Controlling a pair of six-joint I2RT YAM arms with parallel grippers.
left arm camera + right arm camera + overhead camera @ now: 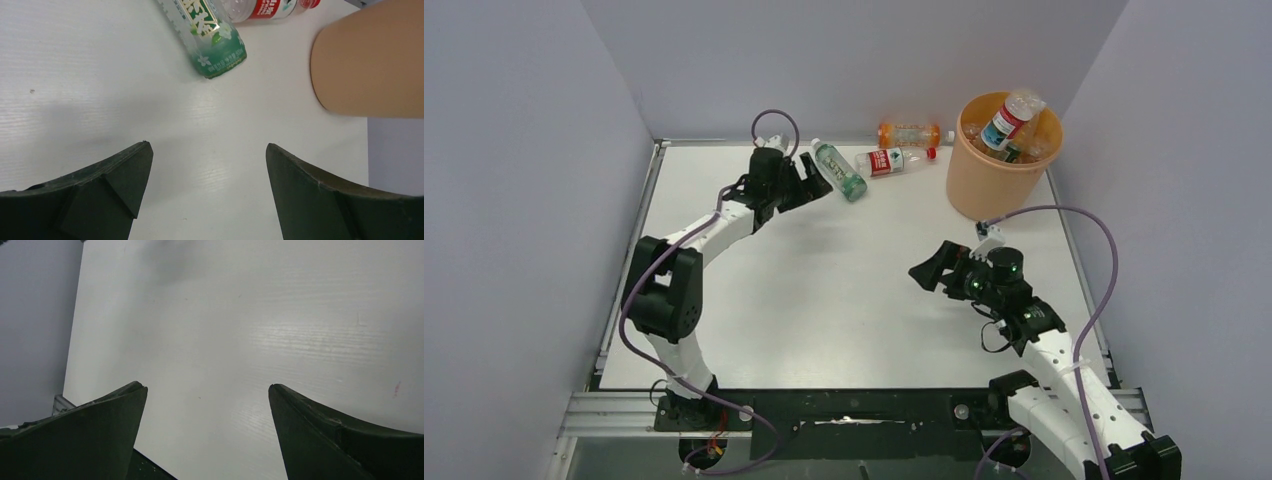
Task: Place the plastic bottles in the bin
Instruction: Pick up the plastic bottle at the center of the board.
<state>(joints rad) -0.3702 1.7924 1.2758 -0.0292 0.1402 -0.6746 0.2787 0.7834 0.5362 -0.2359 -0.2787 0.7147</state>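
bin point(999, 178): smooth peach-orange tapered bucket, far right, plastic bottles point(1007, 122) heaped inside
green-label bottle point(838, 168), red-label bottle point(889, 160), orange bottle point(911, 134): ribbed plastic, lying left of bin
left gripper point(207, 150): spread, empty
right gripper point(207, 387): spread, empty

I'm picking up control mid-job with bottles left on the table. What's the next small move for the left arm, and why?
Probably ease the left hand forward to straddle the green-label bottle. The hand is open and empty, and that bottle lies nearest, just ahead of it on the table.
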